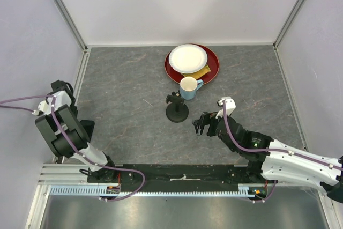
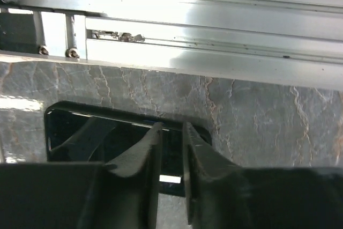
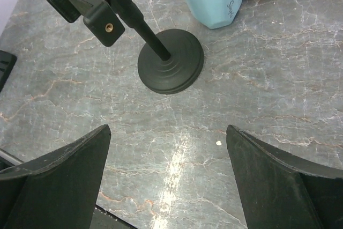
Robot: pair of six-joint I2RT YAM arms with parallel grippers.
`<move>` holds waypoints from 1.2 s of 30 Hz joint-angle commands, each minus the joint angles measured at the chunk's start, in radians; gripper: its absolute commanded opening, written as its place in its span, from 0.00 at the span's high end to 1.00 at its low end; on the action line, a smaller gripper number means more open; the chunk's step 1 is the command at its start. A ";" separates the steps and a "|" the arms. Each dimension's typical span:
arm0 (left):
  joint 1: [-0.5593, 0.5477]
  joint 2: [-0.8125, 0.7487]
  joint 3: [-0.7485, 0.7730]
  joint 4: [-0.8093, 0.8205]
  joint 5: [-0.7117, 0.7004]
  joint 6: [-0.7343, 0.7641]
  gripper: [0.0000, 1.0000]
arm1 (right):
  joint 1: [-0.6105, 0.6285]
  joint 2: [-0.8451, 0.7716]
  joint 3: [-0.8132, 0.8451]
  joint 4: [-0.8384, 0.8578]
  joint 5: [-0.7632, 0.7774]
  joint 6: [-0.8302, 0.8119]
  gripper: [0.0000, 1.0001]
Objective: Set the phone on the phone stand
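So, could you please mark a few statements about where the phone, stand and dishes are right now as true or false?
1. The phone lies flat on the table, under the left gripper. True.
2. The right gripper is shut on the phone stand. False: it is open and empty, and the stand is ahead of it, untouched.
3. The blue mug stands upright just beyond the phone stand. True.
4. The white plate sits on the bare table. False: it rests on the red plate.
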 commanded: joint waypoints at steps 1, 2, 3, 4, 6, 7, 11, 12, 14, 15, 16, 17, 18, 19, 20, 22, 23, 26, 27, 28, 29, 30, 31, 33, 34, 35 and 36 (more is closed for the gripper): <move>0.014 0.055 0.016 0.079 0.002 0.043 0.83 | 0.001 0.017 0.032 0.007 -0.013 0.022 0.05; 0.016 0.054 -0.001 0.098 -0.003 0.051 0.90 | 0.001 0.022 0.034 0.007 -0.013 0.022 0.05; 0.014 0.054 -0.013 0.131 0.000 0.054 0.96 | 0.001 0.025 0.037 0.007 -0.013 0.022 0.05; 0.022 0.060 -0.029 0.148 0.017 0.055 0.98 | -0.001 0.028 0.037 0.007 -0.010 0.021 0.05; 0.027 0.083 -0.052 0.154 0.037 0.048 0.98 | 0.001 0.028 0.035 0.004 -0.002 0.024 0.05; 0.030 0.088 -0.055 0.156 0.054 0.048 0.98 | -0.001 0.030 0.037 0.010 0.002 0.022 0.05; 0.033 0.103 -0.073 0.154 0.075 0.016 0.98 | -0.001 0.049 0.035 0.019 0.010 0.016 0.05; 0.033 0.104 -0.078 0.154 0.075 0.008 0.98 | 0.001 0.054 0.035 0.021 0.010 0.014 0.05; 0.033 0.115 -0.086 0.153 0.106 -0.007 0.98 | 0.001 0.071 0.037 0.028 0.010 0.013 0.05; 0.031 0.114 -0.089 0.153 0.126 -0.011 0.98 | 0.001 0.075 0.037 0.032 0.010 0.011 0.05; 0.031 0.105 -0.102 0.158 0.167 -0.017 0.98 | -0.001 0.088 0.035 0.041 0.007 0.013 0.04; 0.031 0.097 -0.116 0.168 0.190 -0.027 0.98 | 0.001 0.094 0.035 0.044 0.007 0.011 0.05; 0.030 0.088 -0.131 0.180 0.212 -0.032 0.98 | -0.001 0.100 0.035 0.050 0.007 0.011 0.05; 0.027 0.080 -0.163 0.190 0.254 -0.041 0.98 | -0.001 0.111 0.035 0.055 0.004 0.013 0.05; 0.024 0.071 -0.179 0.219 0.285 -0.047 0.98 | -0.001 0.114 0.037 0.059 0.001 0.011 0.05; -0.004 0.068 -0.217 0.243 0.368 -0.050 0.98 | 0.001 0.131 0.035 0.070 -0.001 0.014 0.05; -0.025 0.068 -0.224 0.246 0.384 -0.047 0.98 | -0.001 0.135 0.034 0.073 -0.002 0.017 0.05; -0.130 0.059 -0.205 0.246 0.396 -0.047 0.98 | 0.001 0.151 0.032 0.085 -0.004 0.019 0.05; -0.153 0.054 -0.211 0.253 0.414 -0.047 0.98 | -0.001 0.154 0.034 0.085 -0.004 0.018 0.05; -0.201 0.052 -0.222 0.257 0.443 -0.047 0.98 | -0.001 0.158 0.034 0.085 -0.004 0.017 0.05; -0.225 0.048 -0.228 0.263 0.456 -0.049 0.98 | 0.001 0.160 0.034 0.085 -0.004 0.017 0.05; -0.264 0.036 -0.231 0.273 0.472 -0.047 0.98 | 0.001 0.157 0.034 0.087 -0.004 0.019 0.05; -0.279 0.028 -0.233 0.273 0.470 -0.037 0.98 | 0.001 0.149 0.029 0.084 -0.005 0.021 0.05; -0.289 -0.019 -0.228 0.266 0.435 -0.028 0.98 | -0.001 0.138 0.023 0.082 -0.001 0.021 0.05; -0.292 -0.044 -0.225 0.266 0.415 -0.012 0.98 | -0.001 0.128 0.019 0.081 0.001 0.021 0.05; -0.291 -0.069 -0.221 0.266 0.393 -0.001 0.98 | -0.002 0.122 0.015 0.079 0.004 0.021 0.05; -0.291 -0.120 -0.216 0.277 0.355 0.009 0.98 | -0.001 0.112 0.014 0.079 0.006 0.021 0.04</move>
